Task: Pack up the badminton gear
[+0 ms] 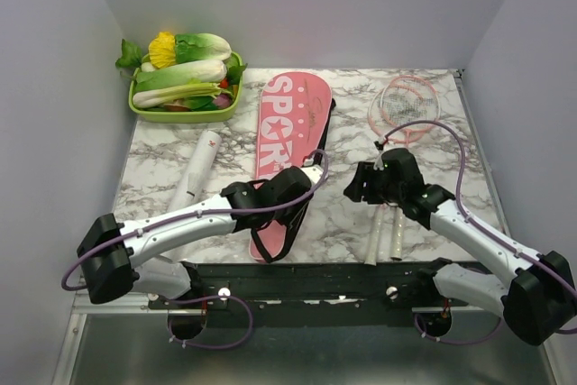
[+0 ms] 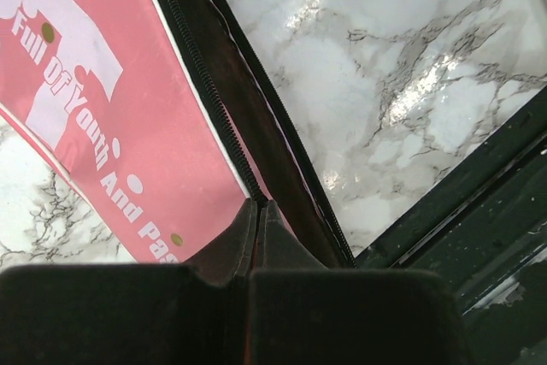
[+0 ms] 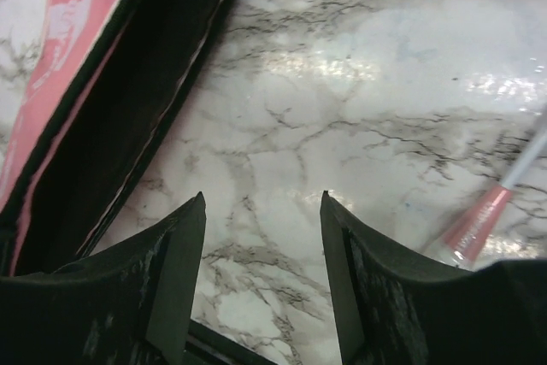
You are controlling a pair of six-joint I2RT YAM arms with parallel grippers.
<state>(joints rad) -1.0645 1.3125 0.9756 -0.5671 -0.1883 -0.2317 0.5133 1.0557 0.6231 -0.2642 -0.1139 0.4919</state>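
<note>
Left fingers [image 2: 232, 241]: pressed tight together with no gap. The tips pinch the zippered right edge of the pink cover [image 1: 284, 123], on its narrow half. The black zip teeth run straight into the seam between the tips. White lettering on the pink face sits just left of the pinch.

Right fingers [image 3: 181, 250]: spread wide, nothing between them. They hang over bare marble just right of the cover, not touching it. In the right wrist view the cover's side gapes open, with dark lining showing under the pink top panel.

Cover: lies flat on the worktop [image 1: 352, 137], lengthways from near to far. The wide rounded end points away from the arm bases, with "SPORT" face up. A black strap [image 1: 281, 242] loops out at the narrow end.

Rackets [image 1: 406, 107]: two, overlapping, right of the cover and apart from it. The heads are level with the cover's wide end. The shafts pass under the right wrist, and the grips end level with the cover's narrow end.

White tube [image 1: 196, 169]: on its side left of the cover, roughly parallel and clear of it.

Green tray [image 1: 183, 117] of leafy vegetables: left of the cover's wide end, near it, with a gap between.
</note>
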